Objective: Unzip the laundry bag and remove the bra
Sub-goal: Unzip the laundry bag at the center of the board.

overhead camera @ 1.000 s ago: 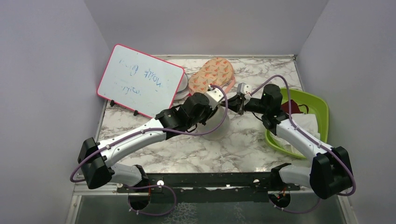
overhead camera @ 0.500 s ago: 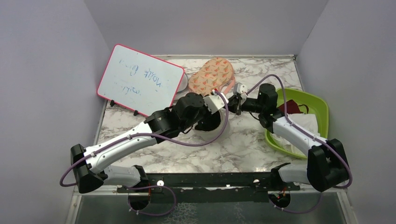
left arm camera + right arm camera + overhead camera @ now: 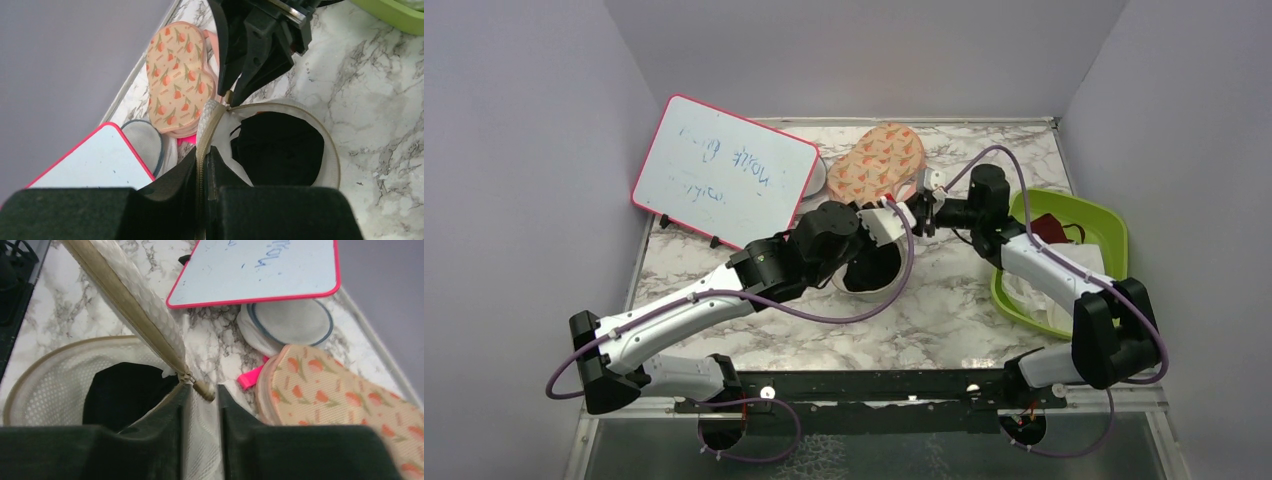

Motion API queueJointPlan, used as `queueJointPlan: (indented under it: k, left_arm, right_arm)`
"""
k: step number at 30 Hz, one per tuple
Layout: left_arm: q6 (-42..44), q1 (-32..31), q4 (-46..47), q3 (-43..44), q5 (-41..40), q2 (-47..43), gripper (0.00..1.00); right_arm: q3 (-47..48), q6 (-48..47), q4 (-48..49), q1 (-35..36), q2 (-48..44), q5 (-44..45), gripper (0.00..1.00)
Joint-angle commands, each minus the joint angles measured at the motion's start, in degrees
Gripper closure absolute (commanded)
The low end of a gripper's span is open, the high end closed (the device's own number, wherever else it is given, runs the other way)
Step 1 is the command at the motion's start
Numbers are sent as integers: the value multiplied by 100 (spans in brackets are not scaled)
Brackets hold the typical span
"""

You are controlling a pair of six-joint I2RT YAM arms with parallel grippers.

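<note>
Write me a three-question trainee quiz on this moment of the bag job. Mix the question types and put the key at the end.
1. True or false: the zip on the laundry bag is fully shut.
2. Multiple choice: what is the right gripper pinching?
A. the zip pull
B. the whiteboard
C. the green tub
3. Short answer: what colour is the item showing inside the bag's opening?

Key
1. False. The zip is partly undone and the inside shows.
2. A
3. Black
</note>
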Motion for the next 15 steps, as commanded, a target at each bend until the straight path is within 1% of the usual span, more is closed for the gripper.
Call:
queueJointPlan:
  k: [1,2,3,4,7,10,12,15]
  left_arm:
    - [-916,-54,-130,373,-908,-63,100]
    - [-1139,-52,-262,425,-925,-23,100]
    - [-1356,-45,-393,481,-929,33,100]
    - [-1566,-35,-528,536,-931,88,100]
    - [-2117,33,-906,736,-985,285,100]
    - [-2528,195,-1213,1027,-962,463,100]
    - [-2745,458,-1355,1202,-688,566,100]
    - [-2906,746,-1404,1367,-420,656,100]
  right_arm:
    - [-53,298,-266,-8,-170,243,65]
    - [-128,335,-311,-8,-266,295,25]
    - [-211,359,-353,-8,-381,333,3]
    - [-290,390,-394,-8,-495,379,0]
    - [-449,658,-577,-8,-847,703,0]
    - [-438,1893,-742,-8,-1098,1917,0]
    - [-263,2632,-1223,-13,-1173,2592,0]
    - [24,3043,-1990,-8,-1244,2736,0]
